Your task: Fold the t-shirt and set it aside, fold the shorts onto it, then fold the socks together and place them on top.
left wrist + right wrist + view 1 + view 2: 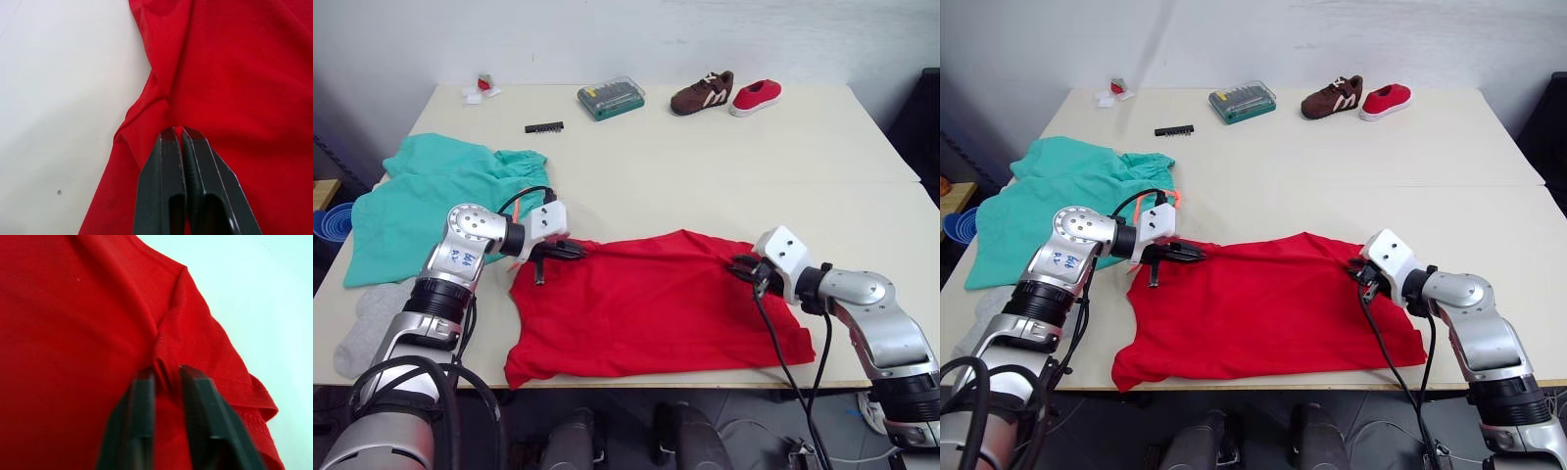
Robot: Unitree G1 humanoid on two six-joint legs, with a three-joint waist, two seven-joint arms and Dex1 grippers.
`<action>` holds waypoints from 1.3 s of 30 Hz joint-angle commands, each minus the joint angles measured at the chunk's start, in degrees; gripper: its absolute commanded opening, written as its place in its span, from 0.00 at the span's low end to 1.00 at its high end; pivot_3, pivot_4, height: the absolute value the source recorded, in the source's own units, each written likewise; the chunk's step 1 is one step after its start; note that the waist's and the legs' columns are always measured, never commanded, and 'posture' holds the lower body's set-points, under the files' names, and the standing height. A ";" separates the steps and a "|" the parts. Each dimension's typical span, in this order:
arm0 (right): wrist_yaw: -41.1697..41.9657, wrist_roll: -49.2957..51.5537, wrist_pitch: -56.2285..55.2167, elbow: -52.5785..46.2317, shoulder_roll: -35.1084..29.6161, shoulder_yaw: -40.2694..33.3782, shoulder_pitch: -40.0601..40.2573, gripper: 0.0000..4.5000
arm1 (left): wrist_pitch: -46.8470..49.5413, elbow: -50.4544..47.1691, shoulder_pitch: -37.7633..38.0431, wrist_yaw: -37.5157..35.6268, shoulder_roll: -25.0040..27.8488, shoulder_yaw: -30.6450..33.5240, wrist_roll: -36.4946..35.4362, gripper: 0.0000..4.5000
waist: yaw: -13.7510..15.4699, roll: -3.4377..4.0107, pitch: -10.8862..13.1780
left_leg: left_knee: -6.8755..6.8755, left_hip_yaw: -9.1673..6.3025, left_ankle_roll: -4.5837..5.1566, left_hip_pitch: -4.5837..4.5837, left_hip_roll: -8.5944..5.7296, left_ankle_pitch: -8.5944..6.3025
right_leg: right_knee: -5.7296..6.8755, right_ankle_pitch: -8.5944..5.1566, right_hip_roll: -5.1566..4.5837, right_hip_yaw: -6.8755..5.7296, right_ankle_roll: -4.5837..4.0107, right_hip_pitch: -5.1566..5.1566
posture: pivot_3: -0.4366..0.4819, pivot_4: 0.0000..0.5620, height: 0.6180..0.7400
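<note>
Now the red t-shirt (646,308) lies spread at the counter's (724,166) near edge. Left hand (576,251) is pinched tight on the t-shirt's left shoulder; right hand (740,266) nips a fold at its right shoulder. Teal shorts (421,201) lie left of the t-shirt, grey socks (367,328) nearer.

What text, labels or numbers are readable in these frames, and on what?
Blue handwritten marks on the left arm's round silver joint: too small to read.
Label on the green screwdriver bit case: too small to read.
White stripe marks on the brown shoe: a pattern, no letters readable.
t-shirt, shorts, red shoe: no print visible.
Nothing can be quoted.
</note>
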 commanded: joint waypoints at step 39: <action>1.92 5.20 3.60 -2.72 -1.35 -2.42 -0.44 0.09 | -2.36 -0.28 -0.42 -0.14 0.62 0.42 1.86 0.00 | 0.00 0.00 0.00 | -0.01 0.00 0.00 0.00 0.00 0.00 | 0.01 0.00 0.01 0.00 0.00 -0.01 | 0.48 0.27 1.00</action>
